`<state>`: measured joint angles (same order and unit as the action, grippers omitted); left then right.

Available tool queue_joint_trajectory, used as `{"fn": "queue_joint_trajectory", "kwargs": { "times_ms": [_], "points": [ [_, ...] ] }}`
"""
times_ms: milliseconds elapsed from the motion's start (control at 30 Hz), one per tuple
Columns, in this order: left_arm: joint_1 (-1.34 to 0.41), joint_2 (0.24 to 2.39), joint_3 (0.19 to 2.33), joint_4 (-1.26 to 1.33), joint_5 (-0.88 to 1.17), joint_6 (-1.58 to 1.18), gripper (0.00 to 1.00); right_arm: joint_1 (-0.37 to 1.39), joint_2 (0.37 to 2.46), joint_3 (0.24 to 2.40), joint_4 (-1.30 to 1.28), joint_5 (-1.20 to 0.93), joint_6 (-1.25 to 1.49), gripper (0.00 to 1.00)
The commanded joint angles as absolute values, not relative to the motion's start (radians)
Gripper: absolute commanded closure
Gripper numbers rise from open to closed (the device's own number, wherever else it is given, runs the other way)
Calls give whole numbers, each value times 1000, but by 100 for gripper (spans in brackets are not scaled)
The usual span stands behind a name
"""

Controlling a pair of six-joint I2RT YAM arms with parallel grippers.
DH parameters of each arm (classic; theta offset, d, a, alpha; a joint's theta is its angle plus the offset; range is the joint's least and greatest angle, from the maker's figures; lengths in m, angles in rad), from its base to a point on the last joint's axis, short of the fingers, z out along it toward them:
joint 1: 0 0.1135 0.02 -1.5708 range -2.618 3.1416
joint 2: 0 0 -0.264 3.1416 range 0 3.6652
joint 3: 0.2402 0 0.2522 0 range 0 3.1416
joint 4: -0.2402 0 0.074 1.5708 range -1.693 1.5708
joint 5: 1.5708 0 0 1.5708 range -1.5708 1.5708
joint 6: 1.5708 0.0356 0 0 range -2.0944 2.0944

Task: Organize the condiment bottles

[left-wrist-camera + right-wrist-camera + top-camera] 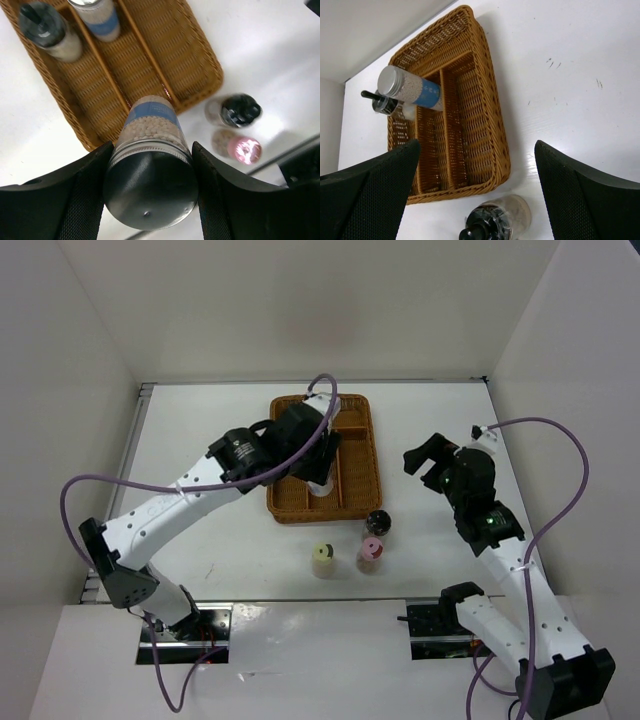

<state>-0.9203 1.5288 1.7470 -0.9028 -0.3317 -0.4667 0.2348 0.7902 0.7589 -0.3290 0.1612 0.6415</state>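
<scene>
My left gripper (151, 165) is shut on a condiment bottle (150, 125) with a silver cap, a blue label and white grains, over the near end of the wicker tray (200, 60). Whether its base rests in the tray I cannot tell. Two more bottles stand in the tray: a black-capped one (50, 32) and a silver-capped one (97, 17). On the table in front of the tray stand a black-capped bottle (378, 524), a pink-capped one (371, 553) and a yellow-green-capped one (323, 558). My right gripper (476, 145) is open above the loose black-capped bottle (495, 220).
The tray (360, 440) has three long compartments, and its right one holds nothing. White walls close in the table on three sides. The left arm (200, 490) reaches diagonally across the left half of the table.
</scene>
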Motion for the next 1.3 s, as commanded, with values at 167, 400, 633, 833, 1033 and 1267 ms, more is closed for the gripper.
{"fn": "queue_joint_trajectory", "kwargs": {
  "times_ms": [167,400,633,833,1033,1267],
  "points": [
    [-799,1716,1813,-712,-296,-307,50,227,802,770,-318,140,595,1],
    [-727,1822,1922,-666,-219,-268,50,227,824,770,-298,130,595,1],
    [-695,1930,1974,-657,-161,-259,50,227,868,790,-290,86,606,1],
    [-695,1994,1974,-657,-187,-270,50,227,878,815,-345,6,554,1],
    [-695,2014,1944,-657,-207,-279,50,227,762,848,-345,-46,437,1],
    [-686,2059,1910,-637,-219,-299,50,391,883,988,-383,-183,278,1]
  ]
}}
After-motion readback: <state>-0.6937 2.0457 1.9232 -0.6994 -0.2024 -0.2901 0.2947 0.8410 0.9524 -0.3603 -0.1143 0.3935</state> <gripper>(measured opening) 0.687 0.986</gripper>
